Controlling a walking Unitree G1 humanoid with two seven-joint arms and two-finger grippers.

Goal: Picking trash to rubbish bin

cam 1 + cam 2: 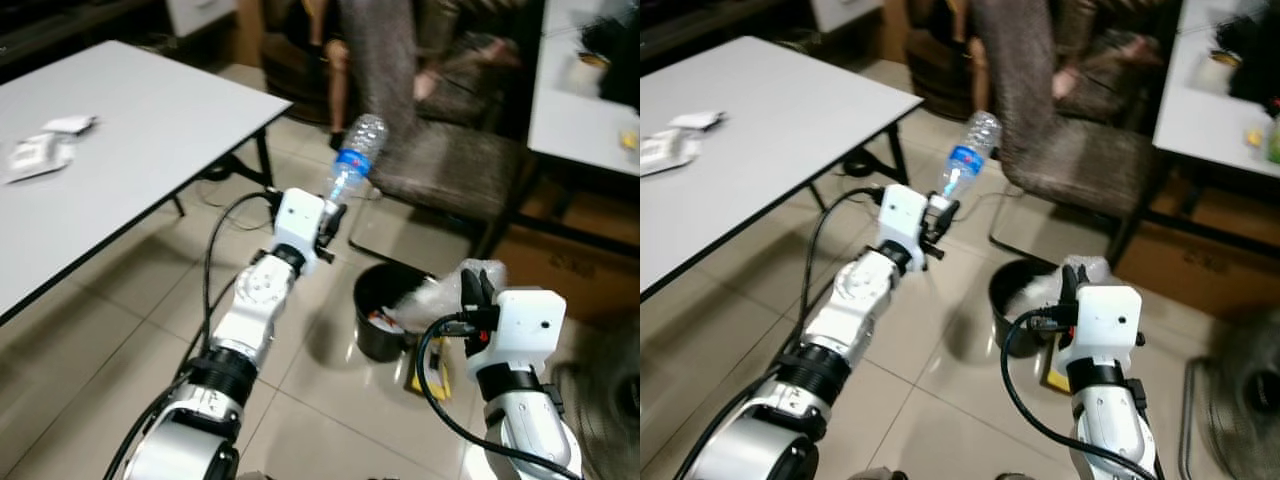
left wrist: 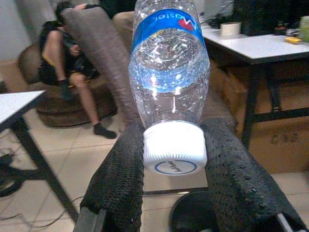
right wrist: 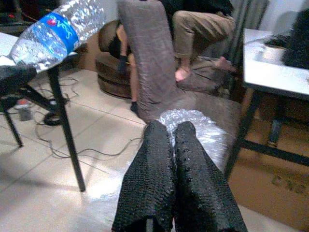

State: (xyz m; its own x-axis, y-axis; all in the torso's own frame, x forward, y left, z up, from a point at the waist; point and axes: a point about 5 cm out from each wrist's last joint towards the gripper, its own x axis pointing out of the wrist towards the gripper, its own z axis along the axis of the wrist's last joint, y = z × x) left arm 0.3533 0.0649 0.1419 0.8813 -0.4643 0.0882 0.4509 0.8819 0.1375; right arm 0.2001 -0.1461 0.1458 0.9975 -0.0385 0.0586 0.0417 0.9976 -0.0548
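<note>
Left end effector (image 1: 335, 213): clamped on clear plastic bottle's (image 1: 355, 158) white cap – light, slippery.
Right end effector (image 1: 474, 290): together on crinkly clear plastic wrap (image 1: 440, 293) – soft.

Living rm/home: sofa (image 2: 72, 101), armchair (image 1: 430, 130), white tables (image 1: 120, 150), tiled floor (image 1: 120, 340).

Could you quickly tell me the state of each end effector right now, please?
Left end effector: closed on the water bottle.
Right end effector: closed on the bubble wrap.

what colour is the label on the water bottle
Blue, on the water bottle clamped in the left gripper; clearest in the left wrist view.
</note>
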